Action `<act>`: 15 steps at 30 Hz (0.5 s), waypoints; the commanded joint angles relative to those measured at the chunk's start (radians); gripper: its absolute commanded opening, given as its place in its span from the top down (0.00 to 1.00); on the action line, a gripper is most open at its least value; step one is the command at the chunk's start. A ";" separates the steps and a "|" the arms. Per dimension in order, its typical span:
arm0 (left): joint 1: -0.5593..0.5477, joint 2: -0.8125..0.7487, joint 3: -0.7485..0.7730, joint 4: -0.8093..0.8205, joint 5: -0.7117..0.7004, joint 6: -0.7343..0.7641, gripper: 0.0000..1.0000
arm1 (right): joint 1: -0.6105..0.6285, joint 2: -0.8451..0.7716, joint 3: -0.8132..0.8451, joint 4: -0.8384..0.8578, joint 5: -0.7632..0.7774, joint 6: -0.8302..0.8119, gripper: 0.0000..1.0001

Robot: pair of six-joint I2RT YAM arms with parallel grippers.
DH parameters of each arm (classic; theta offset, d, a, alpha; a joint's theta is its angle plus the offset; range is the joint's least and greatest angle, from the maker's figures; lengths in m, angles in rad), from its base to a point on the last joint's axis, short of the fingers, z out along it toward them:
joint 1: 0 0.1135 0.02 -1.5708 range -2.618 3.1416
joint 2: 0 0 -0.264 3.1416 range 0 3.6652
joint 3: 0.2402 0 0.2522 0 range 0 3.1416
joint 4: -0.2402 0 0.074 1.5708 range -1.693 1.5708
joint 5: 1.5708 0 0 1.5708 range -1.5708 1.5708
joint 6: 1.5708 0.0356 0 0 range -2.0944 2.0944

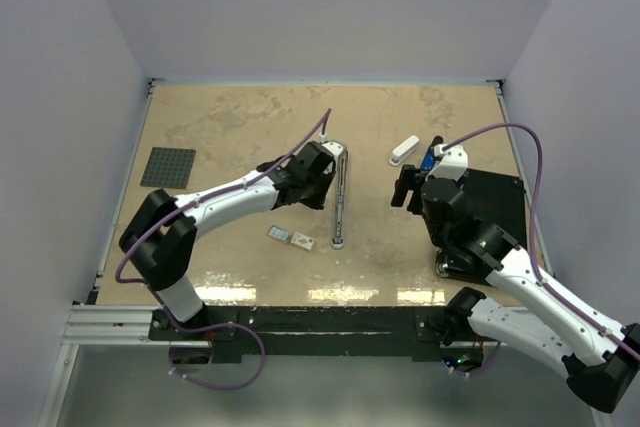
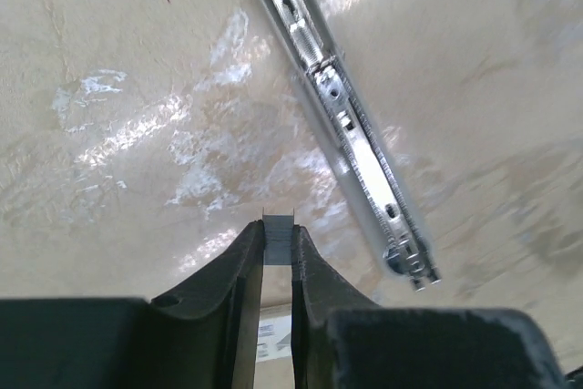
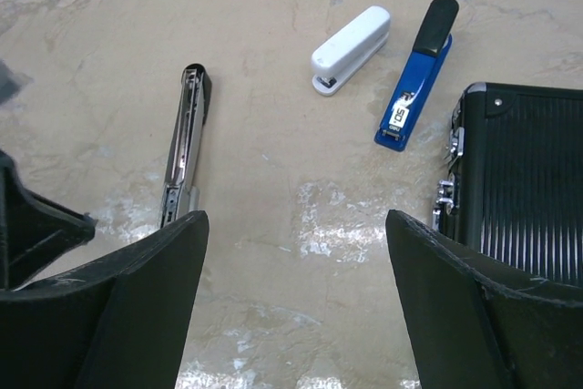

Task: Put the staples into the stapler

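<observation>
The stapler (image 1: 339, 197) lies opened out flat on the table, its long metal rail (image 2: 351, 125) bare and facing up. My left gripper (image 1: 318, 185) hovers just left of it, shut on a short grey strip of staples (image 2: 279, 225) pinched between the fingertips of the left gripper (image 2: 278, 241). The whitish staple box (image 1: 303, 241) and a small grey tray piece (image 1: 280, 234) lie nearer the front edge, left of the rail's near end. My right gripper (image 1: 404, 187) stands open to the right of the stapler with nothing between the jaws of the right gripper (image 3: 296, 252).
A white stapler (image 3: 351, 49) and a blue stapler (image 3: 419, 75) lie at the back right. A black ribbed case (image 3: 528, 189) sits under the right arm. A dark grey studded plate (image 1: 168, 167) lies at the far left.
</observation>
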 commanded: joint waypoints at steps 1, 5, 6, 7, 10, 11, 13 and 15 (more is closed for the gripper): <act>-0.003 -0.113 -0.081 0.176 0.000 -0.282 0.94 | -0.006 -0.011 0.025 0.069 0.071 -0.072 0.16; -0.040 -0.116 -0.097 0.219 -0.032 -0.367 0.96 | -0.006 -0.030 0.012 0.082 0.122 -0.072 0.16; -0.058 -0.113 -0.094 0.224 -0.043 -0.388 0.96 | -0.006 -0.037 0.009 0.082 0.134 -0.067 0.15; -0.068 -0.108 -0.094 0.228 -0.054 -0.398 0.96 | -0.006 -0.044 0.005 0.082 0.152 -0.064 0.15; -0.095 -0.089 -0.086 0.236 -0.089 -0.427 0.96 | -0.008 -0.075 -0.006 0.088 0.171 -0.055 0.15; -0.101 -0.076 -0.085 0.239 -0.106 -0.430 0.96 | -0.008 -0.084 -0.009 0.092 0.171 -0.058 0.14; -0.121 -0.064 -0.083 0.253 -0.126 -0.444 0.96 | -0.008 -0.093 -0.012 0.095 0.169 -0.061 0.14; -0.140 -0.041 -0.077 0.260 -0.155 -0.448 0.96 | -0.008 -0.089 -0.011 0.091 0.163 -0.063 0.14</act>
